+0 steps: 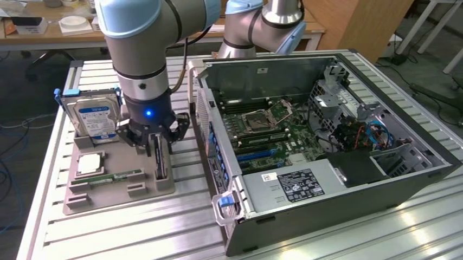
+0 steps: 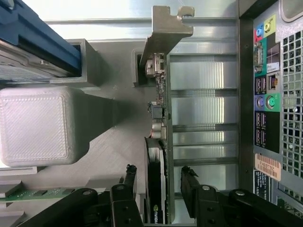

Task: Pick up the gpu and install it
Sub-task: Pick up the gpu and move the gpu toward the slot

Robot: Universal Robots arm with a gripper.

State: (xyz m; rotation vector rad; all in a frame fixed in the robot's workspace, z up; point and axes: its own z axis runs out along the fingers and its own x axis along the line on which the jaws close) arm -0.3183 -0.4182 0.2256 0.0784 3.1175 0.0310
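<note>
Black fingers (image 2: 188, 182) straddle the upright gpu (image 2: 155, 189), open, gaps either side.

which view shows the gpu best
The wrist view: the gpu is close, its silver bracket and ports plain. In the exterior view the gpu is a thin dark edge standing in the grey holder beneath the claw.

exterior view high, angled down at table (image 1: 108, 227), wrist view close above gpu (image 2: 155, 189), shared by both
</note>
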